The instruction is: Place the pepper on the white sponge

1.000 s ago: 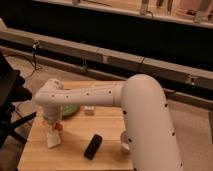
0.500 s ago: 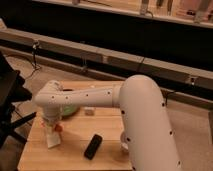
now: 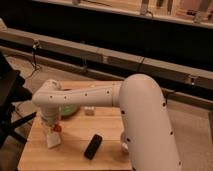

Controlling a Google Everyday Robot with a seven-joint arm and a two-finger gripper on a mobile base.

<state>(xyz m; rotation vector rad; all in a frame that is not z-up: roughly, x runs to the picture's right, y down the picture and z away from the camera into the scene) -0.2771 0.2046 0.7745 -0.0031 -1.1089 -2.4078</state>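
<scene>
Bulky white arm (image 3: 100, 95) over a wooden table (image 3: 75, 132). Low down, the gripper (image 3: 52, 127) directly above the white sponge (image 3: 53, 140); clamped or not, impossible to tell. Behind, a green dish (image 3: 68, 110), black bar (image 3: 93, 146) near the sponge, beige cube (image 3: 89, 110) beside the dish. At the gripper's tip, the pepper (image 3: 57, 128), just over the sponge
</scene>
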